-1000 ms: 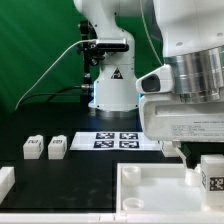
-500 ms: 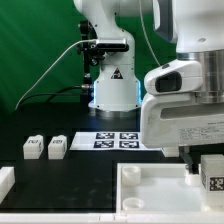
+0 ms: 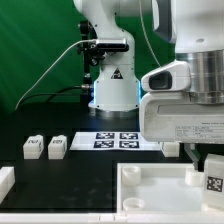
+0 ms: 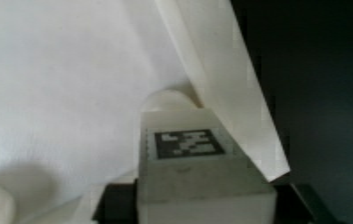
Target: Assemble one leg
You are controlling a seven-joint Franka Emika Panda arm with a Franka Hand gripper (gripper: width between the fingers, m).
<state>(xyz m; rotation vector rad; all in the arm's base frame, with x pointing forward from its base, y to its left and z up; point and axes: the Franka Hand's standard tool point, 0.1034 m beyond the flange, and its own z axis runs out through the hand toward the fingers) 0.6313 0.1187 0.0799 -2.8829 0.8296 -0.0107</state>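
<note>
My gripper (image 3: 212, 168) is shut on a leg (image 3: 214, 181), a small white block with a black-and-white tag. It holds the leg upright over the white panel's (image 3: 150, 176) corner on the exterior view's right. In the wrist view the leg (image 4: 191, 150) sits between my dark fingers (image 4: 123, 202), with the panel's flat face (image 4: 66, 90) and raised rim (image 4: 217, 60) right behind it. I cannot tell whether the leg touches the panel. Two more legs (image 3: 33, 147) (image 3: 57, 146) stand side by side on the black table at the exterior view's left.
The marker board (image 3: 118, 139) lies flat behind the panel, in front of the arm's base (image 3: 112, 90). Another white part (image 3: 5, 181) shows at the lower left edge of the exterior view. A green backdrop stands behind.
My gripper has closed on the leg and has barely moved. The two legs on the table have not moved.
</note>
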